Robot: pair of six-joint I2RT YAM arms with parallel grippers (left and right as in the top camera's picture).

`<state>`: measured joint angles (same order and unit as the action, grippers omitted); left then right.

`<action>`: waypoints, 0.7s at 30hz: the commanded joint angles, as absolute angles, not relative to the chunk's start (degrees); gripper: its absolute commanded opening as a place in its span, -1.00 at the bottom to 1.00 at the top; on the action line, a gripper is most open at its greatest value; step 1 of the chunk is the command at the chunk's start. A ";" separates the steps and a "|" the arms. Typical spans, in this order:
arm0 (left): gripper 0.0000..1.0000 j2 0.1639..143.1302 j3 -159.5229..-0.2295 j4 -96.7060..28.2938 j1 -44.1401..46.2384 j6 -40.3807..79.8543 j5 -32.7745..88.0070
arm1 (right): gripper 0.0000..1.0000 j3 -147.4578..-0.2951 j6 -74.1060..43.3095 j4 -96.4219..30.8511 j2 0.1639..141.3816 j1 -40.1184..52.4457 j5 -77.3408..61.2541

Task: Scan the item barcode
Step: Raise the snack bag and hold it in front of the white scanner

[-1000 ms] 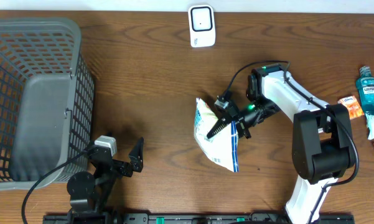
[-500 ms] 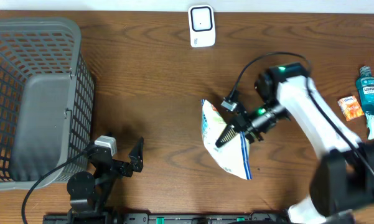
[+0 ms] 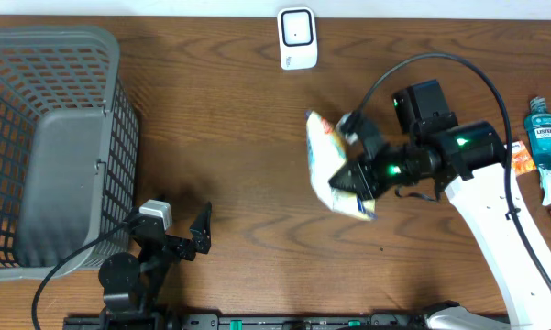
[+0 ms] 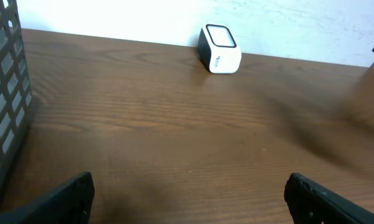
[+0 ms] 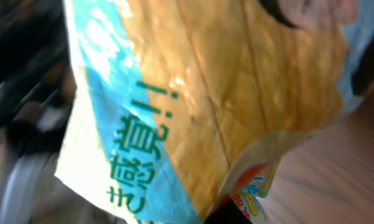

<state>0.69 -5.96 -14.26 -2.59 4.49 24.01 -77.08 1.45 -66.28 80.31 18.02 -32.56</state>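
Right gripper pinching crinkled snack bag right of centre, white scanner at table's twelve o'clock edge, left gripper spread wide at seven o'clock, beside grey basket.

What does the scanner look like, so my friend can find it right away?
Find the big grey basket on the left of the brown table, then look along the back edge toward the middle. The barcode scanner stands there alone: a small white box with a dark-rimmed window, unlike the crinkly snack bag nearby.

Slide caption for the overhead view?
Right hand grips a snack bag near the scanner; left hand open beside the basket.
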 commanded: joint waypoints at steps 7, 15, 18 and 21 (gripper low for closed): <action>0.96 0.60 -4.82 -14.92 -2.83 4.82 23.90 | -0.97 -77.38 -46.61 -57.21 81.32 20.36 4.86; 0.96 0.60 -4.82 -14.90 -2.83 4.82 23.90 | -0.97 -77.38 -53.08 -41.28 87.66 20.86 7.55; 0.96 0.60 -4.82 -14.92 -2.83 4.82 23.90 | -0.97 -77.69 -51.16 -34.24 92.64 21.54 7.57; 0.96 0.60 -4.82 -14.92 -2.83 4.82 23.90 | -0.97 -79.85 -47.88 -27.79 97.91 21.82 7.62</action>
<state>0.69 -5.96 -14.26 -2.59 4.49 24.01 -77.12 -49.93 -31.11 93.91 21.06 5.89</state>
